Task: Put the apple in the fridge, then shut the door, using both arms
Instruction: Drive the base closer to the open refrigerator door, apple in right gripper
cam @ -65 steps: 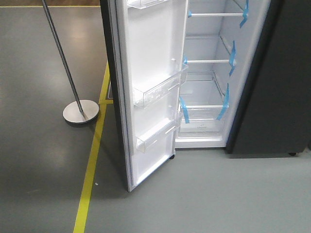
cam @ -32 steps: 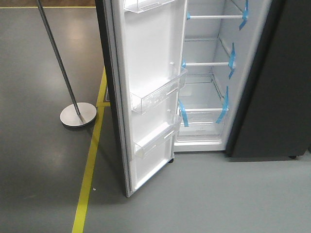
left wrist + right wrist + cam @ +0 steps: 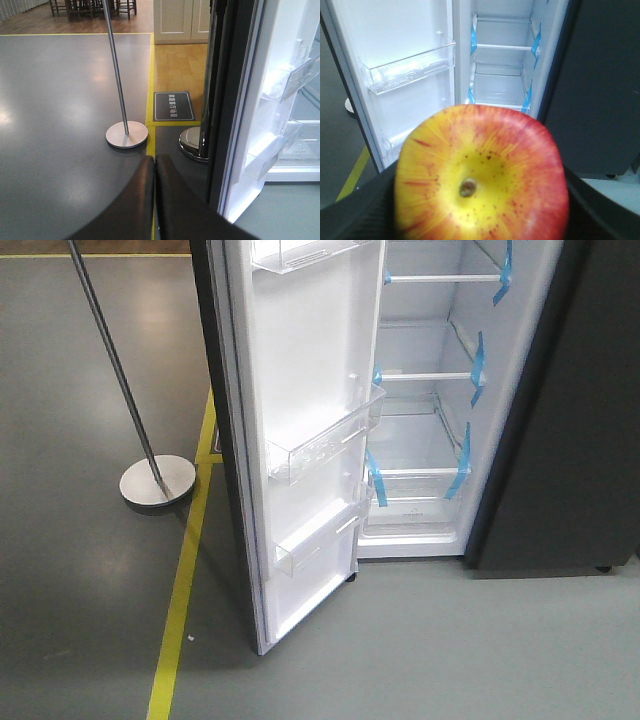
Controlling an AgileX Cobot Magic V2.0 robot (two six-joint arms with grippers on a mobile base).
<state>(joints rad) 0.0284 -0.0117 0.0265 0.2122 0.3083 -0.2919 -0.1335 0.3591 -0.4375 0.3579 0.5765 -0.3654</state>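
- What has just changed: in the front view the fridge (image 3: 420, 340), its open door (image 3: 300, 360) and the pole stand (image 3: 158, 480) have all slid a little down and to the left over the last second
- Nothing out there looks pushed, so I judge that my base is rolling nearer and easing rightward, towards the opening
- For the task this means the approach is under way, and neither placing nor closing has begun
- Against the earlier frame, the door's bottom corner sits lower in the picture and the stand's base lies closer to the left edge
- The door is swung as wide as it was, and its bins (image 3: 325, 435) are bare as before
- The apple (image 3: 480, 175) is in my right end effector (image 3: 480, 210), pinched between dark fingers that show at its lower left and lower right
- Its yellow dimpled end faces the wrist camera, and it hangs in front of the opening, not yet inside
- Beyond the apple the white shelves (image 3: 502, 47) with blue tape look bare, so any of them should take it
- My left end effector (image 3: 154, 162) has its fingers pressed together on nothing, out beyond the door's dark outer edge, over the yellow line (image 3: 150, 75)
- From there I judge it well placed to push the door shut once the apple is in, and my right arm must be clear of the gap first
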